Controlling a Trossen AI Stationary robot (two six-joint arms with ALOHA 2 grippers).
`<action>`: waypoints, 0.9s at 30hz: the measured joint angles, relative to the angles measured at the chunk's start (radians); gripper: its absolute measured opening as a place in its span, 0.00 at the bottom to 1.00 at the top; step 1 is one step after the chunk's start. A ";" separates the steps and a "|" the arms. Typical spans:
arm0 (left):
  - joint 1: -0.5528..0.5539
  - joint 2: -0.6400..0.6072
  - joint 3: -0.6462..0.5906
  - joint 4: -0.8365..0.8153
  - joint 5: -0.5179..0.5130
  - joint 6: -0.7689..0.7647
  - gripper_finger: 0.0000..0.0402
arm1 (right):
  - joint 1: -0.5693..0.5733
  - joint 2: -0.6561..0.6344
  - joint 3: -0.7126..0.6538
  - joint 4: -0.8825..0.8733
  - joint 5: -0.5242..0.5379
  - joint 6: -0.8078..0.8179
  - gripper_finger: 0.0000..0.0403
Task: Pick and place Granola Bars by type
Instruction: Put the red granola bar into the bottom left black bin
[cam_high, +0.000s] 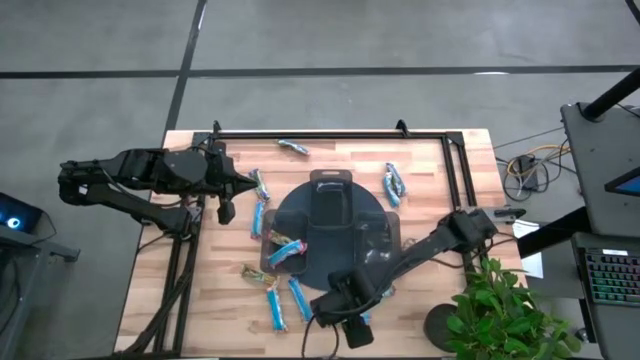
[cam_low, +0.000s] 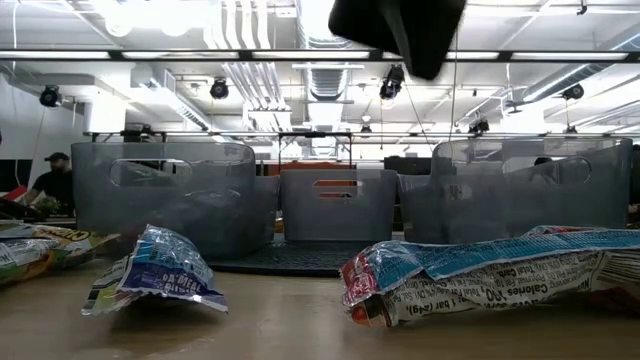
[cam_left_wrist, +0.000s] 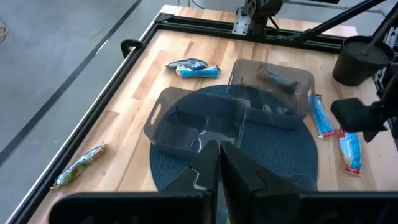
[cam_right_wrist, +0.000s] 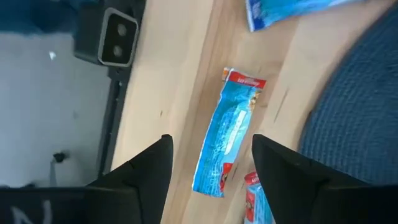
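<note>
The wooden table (cam_high: 420, 165) carries a dark round tray (cam_high: 345, 262) of clear bins, with Granola Bars (cam_high: 392, 184) scattered around the tray. Just off the tray's near rim, the right gripper (cam_right_wrist: 211, 163) hangs with fingers spread, a light blue bar (cam_right_wrist: 227, 132) lying flat between them, apparently untouched. The left gripper (cam_left_wrist: 219, 158), clenched empty, waits beside the tray's far-left side.

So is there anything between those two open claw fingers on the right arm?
Yes. In the right wrist view, a light blue granola bar lies flat on the wooden table between the open right end effector's fingers, not gripped.
</note>
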 joint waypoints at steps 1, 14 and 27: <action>0.000 0.000 0.000 0.000 0.000 0.000 0.00 | 0.000 0.012 0.000 0.000 0.000 0.000 0.52; 0.000 -0.003 0.000 0.003 0.024 -0.012 0.00 | 0.022 0.095 0.000 0.011 0.025 0.071 0.52; 0.000 -0.004 0.000 -0.002 0.024 -0.008 0.00 | 0.032 0.148 -0.003 0.014 0.087 0.121 0.52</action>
